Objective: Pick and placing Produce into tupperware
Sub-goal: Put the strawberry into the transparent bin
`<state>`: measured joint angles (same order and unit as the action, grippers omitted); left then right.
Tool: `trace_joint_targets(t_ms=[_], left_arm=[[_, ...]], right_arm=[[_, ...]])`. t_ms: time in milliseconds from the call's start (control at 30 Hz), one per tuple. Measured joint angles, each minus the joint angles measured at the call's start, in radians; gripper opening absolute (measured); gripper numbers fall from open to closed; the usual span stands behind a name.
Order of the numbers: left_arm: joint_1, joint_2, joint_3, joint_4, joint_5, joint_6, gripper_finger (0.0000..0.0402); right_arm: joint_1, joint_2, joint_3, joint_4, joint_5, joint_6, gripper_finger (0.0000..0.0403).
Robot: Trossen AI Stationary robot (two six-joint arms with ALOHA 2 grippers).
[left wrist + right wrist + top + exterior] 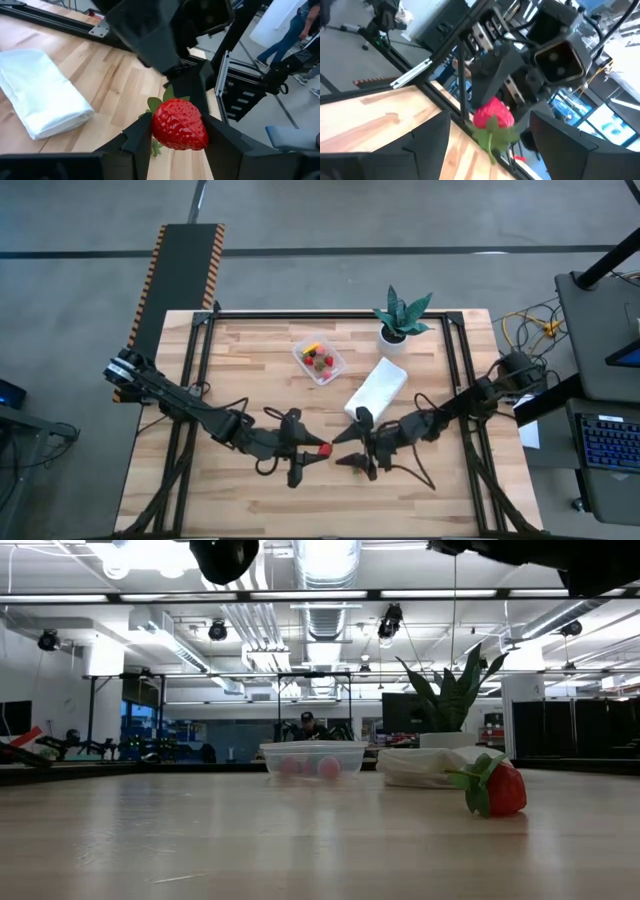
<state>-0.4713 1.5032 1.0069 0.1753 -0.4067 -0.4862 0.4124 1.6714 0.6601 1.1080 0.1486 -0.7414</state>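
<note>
My left gripper is shut on a red strawberry with a green top, held above the middle of the table's near half. My right gripper faces it from the table's right. It is open, with its fingertips still just short of the strawberry. The clear tupperware stands farther back with several small fruits in it. Another strawberry lies on its side on the tabletop in the low view. My left gripper pinches the strawberry's red flanks between its two fingers. The fingers come roughly level from the table's left. The strawberry is lifted clear of the table, its green top turned away toward my right gripper.
A folded white cloth lies just beyond the grippers, right of the tupperware. A potted green plant stands at the far right. Bare wood lies to the near left and near right. People show in the room beyond the table.
</note>
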Motion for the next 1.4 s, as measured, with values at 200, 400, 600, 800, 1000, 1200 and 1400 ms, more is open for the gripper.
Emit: trace_joint_targets(t_ms=[200,400,600,800,1000,1200,1400], left_arm=[[0.001,0.0,0.0,0.037,0.009,0.006,0.0135],[0.014,0.0,0.0,0.054,0.007,0.006,0.0135],[0.027,0.0,0.0,0.077,0.009,0.003,0.0135],[0.032,0.0,0.0,0.094,0.01,-0.003,0.0135],[0.032,0.0,0.0,0.108,0.019,-0.003,0.0135],[0.032,0.0,0.0,0.113,0.04,-0.003,0.0135],[0.033,0.0,0.0,0.157,0.066,-0.003,0.0135]], right_arm=[[0.0,0.0,0.005,-0.001,0.02,0.004,0.0267],[0.002,0.008,0.021,-0.001,0.005,-0.006,0.026],[0.002,0.007,0.021,0.007,0.01,-0.05,0.0251],[0.0,0.007,0.034,0.006,0.032,-0.122,0.0244],[0.0,0.006,0.052,0.005,0.044,-0.204,0.023],[0.0,0.006,0.054,0.005,0.064,-0.214,0.0213],[0.0,0.005,0.054,0.005,0.064,-0.229,0.0208]])
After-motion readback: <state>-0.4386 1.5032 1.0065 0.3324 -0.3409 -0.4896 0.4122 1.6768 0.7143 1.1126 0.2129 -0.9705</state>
